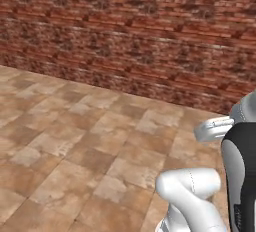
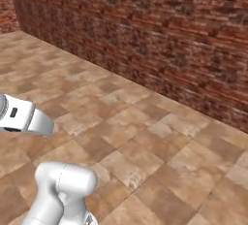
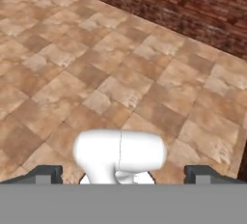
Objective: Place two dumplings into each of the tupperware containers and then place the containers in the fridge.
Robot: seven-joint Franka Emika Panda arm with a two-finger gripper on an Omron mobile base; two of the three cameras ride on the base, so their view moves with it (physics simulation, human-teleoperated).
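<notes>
Brown floor tiles (image 3: 120,73) stretch ahead of the hand (image 3: 123,174) to a red brick wall (image 3: 193,6) beyond. Its two dark fingertips (image 3: 46,174) stand spread wide apart, holding nothing, with bare floor beneath them.

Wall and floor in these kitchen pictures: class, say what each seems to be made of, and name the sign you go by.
The wall looks like rough, matt red-brown brick: staggered courses with paler mortar lines between them. The floor looks like stone or ceramic tile in mottled tan and brown, laid in squares with thin joints; its dull surface gives no clear shine, so which of the two stays open.
</notes>
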